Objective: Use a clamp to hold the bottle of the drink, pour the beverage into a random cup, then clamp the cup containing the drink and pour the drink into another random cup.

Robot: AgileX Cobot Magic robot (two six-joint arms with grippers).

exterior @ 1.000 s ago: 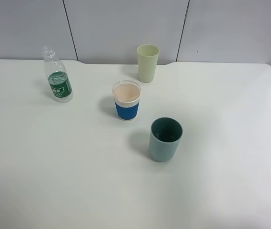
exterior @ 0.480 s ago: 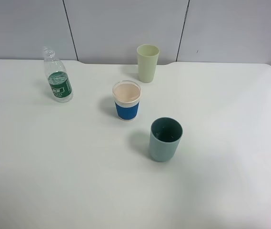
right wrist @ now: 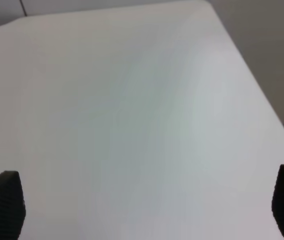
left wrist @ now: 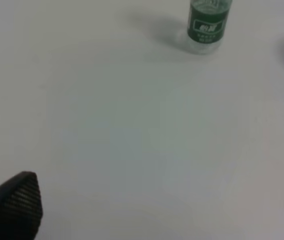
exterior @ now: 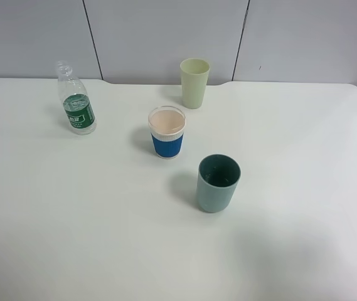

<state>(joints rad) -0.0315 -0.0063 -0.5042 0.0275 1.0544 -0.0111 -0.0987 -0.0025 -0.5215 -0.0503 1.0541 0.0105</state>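
Nothing has moved since earlier: bottle [exterior: 76, 98] stands uncapped at the surface's [exterior: 71, 219] far left, well apart from three cups. Both grippers' fingers [left wrist: 14, 200] are released. A careless approach could topple the light bottle.

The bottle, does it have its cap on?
No, the bottle stands upright on the table with its neck open and no cap.

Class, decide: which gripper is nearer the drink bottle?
Left. The left gripper faces the bottle across bare table; the right gripper sees only table, no bottle.
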